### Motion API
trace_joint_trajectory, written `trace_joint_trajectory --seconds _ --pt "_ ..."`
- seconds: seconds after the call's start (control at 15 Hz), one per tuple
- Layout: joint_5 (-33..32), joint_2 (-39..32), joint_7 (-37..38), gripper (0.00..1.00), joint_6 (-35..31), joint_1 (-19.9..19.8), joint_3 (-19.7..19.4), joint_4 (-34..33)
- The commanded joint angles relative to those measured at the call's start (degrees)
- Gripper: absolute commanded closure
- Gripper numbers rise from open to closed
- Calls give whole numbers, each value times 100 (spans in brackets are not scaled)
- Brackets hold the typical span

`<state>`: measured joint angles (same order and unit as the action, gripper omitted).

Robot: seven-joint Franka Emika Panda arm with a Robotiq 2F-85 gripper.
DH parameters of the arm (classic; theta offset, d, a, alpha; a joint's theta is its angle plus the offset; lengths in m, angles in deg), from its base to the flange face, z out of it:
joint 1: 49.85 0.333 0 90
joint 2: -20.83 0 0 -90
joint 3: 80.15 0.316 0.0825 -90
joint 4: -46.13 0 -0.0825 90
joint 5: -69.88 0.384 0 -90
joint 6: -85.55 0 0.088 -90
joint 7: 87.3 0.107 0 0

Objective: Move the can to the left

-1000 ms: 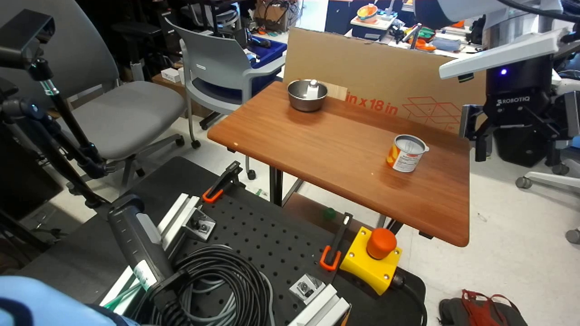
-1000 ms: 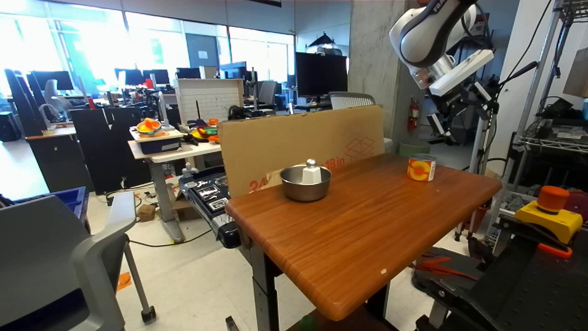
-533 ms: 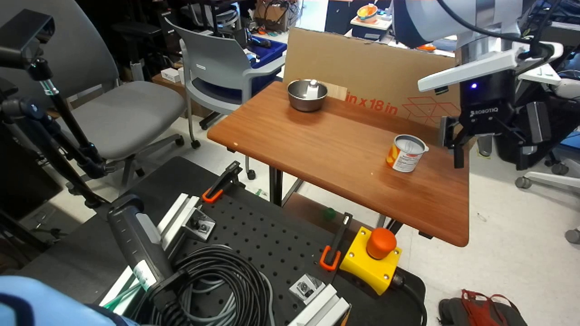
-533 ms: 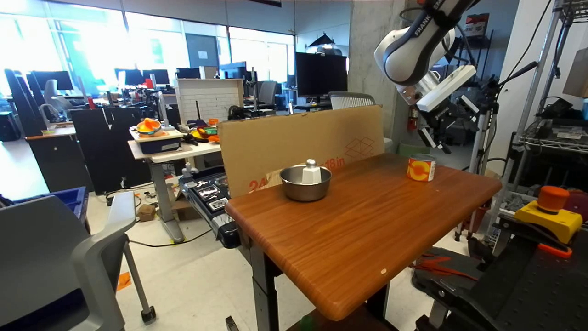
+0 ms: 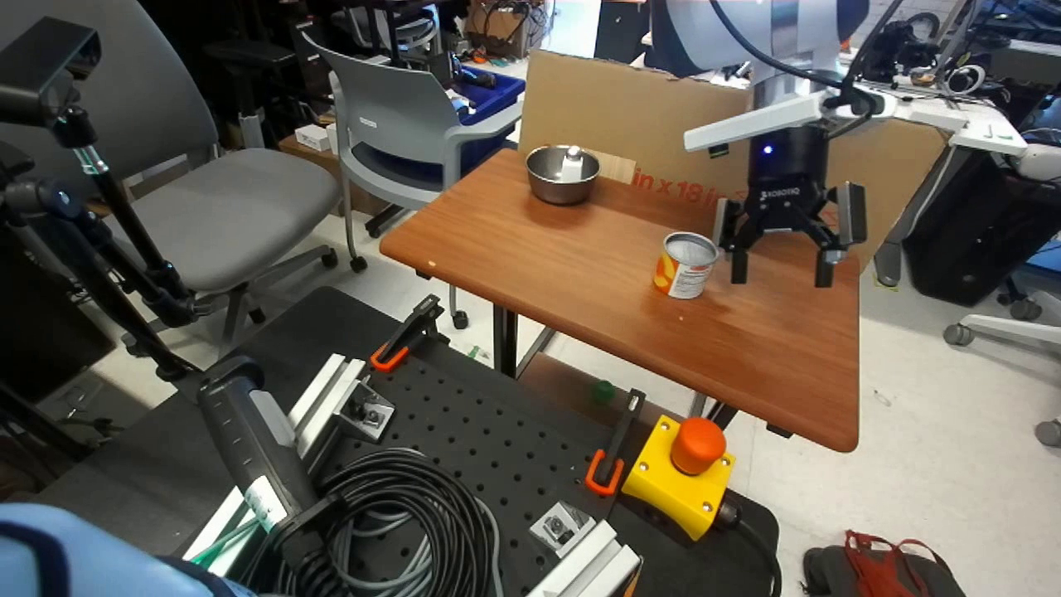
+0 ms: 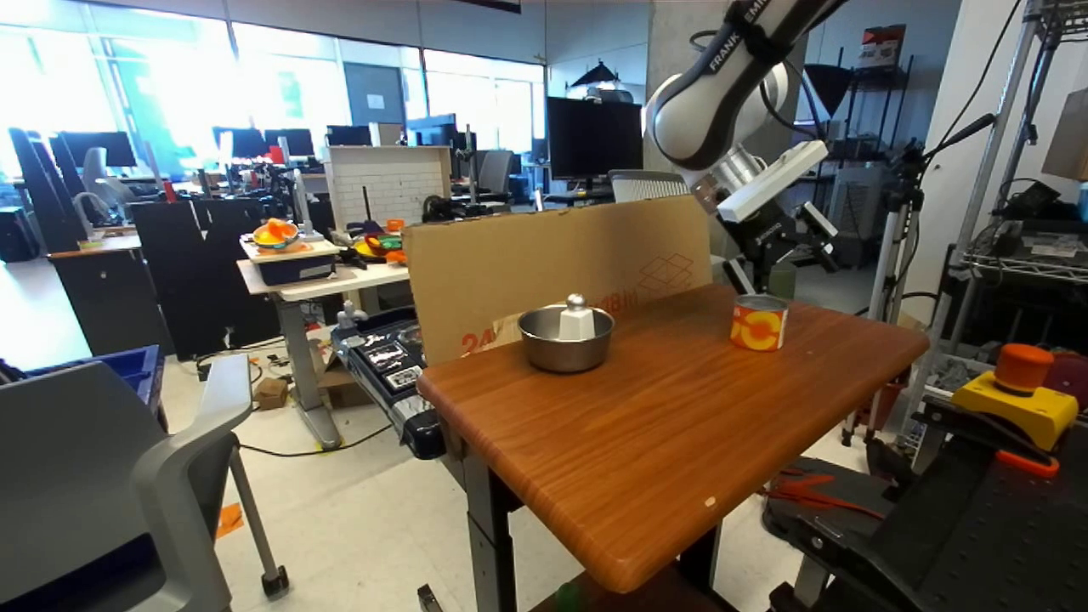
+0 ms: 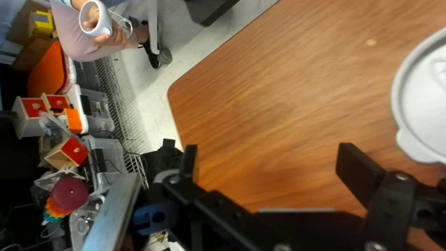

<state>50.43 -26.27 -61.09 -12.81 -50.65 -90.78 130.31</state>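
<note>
The can (image 5: 684,269) is short, orange with a white label and a pale rim, and stands upright on the table. It also shows in an exterior view (image 6: 759,323) and, cut off by the right edge, in the wrist view (image 7: 423,104). My gripper (image 5: 782,269) is open with nothing between its fingers (image 7: 267,153). It points down over the table's end, beside the can. One finger is right against or very near the can's side; I cannot tell whether they touch. The gripper also shows in an exterior view (image 6: 782,265), partly behind the can.
A metal bowl (image 5: 551,195) holding a white shaker with a silvery top (image 6: 576,323) stands at the table's far end. A cardboard sheet (image 6: 544,255) stands along the table's back edge. A yellow box with a red button (image 5: 680,489) sits on the black cart.
In an exterior view the gripper has moved left and over the table. The can has slid left with it, toward the bowl, and stays upright. The bowl has not moved.
</note>
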Motion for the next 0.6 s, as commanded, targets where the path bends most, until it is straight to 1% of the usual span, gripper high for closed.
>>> trace_joint_trajectory --seconds 0.0,0.27,0.53 --pt "558 -107 -154 0 629 191 286 -395" --pt "1056 -138 -178 0 1194 366 548 -498" --pt "1360 -30 -165 0 1469 399 606 -457"
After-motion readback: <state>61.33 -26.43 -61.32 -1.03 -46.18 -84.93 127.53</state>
